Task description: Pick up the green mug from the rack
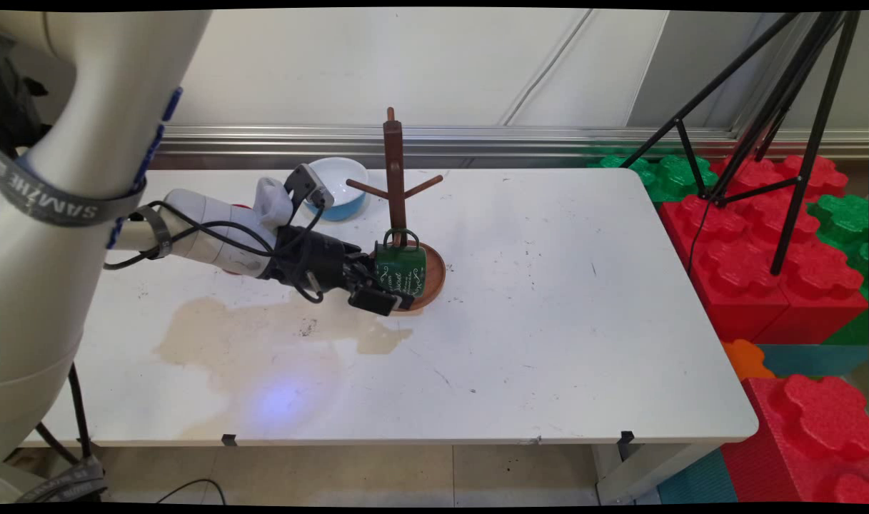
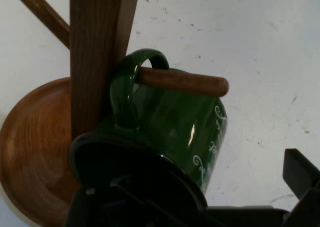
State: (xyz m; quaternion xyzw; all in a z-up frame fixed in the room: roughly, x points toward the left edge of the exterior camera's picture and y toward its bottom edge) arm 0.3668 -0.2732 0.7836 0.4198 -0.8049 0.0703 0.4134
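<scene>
A dark green mug (image 1: 400, 270) with white lettering hangs by its handle on a low peg (image 2: 185, 82) of the wooden mug tree (image 1: 394, 178), just above the tree's round base (image 1: 436, 275). My gripper (image 1: 380, 289) reaches in from the left at the mug's mouth. It stands open: the right finger (image 2: 302, 174) is clear of the mug's (image 2: 175, 127) side, and the other finger is hidden by the black linkage at the mug's rim. The post (image 2: 95, 62) and base (image 2: 35, 152) fill the left of the hand view.
A blue and white bowl (image 1: 338, 187) stands behind the arm near the table's back edge. A brownish stain (image 1: 263, 335) spreads over the table at front left. Off the right edge stand large red and green toy bricks (image 1: 755, 243) and a black tripod (image 1: 777, 128).
</scene>
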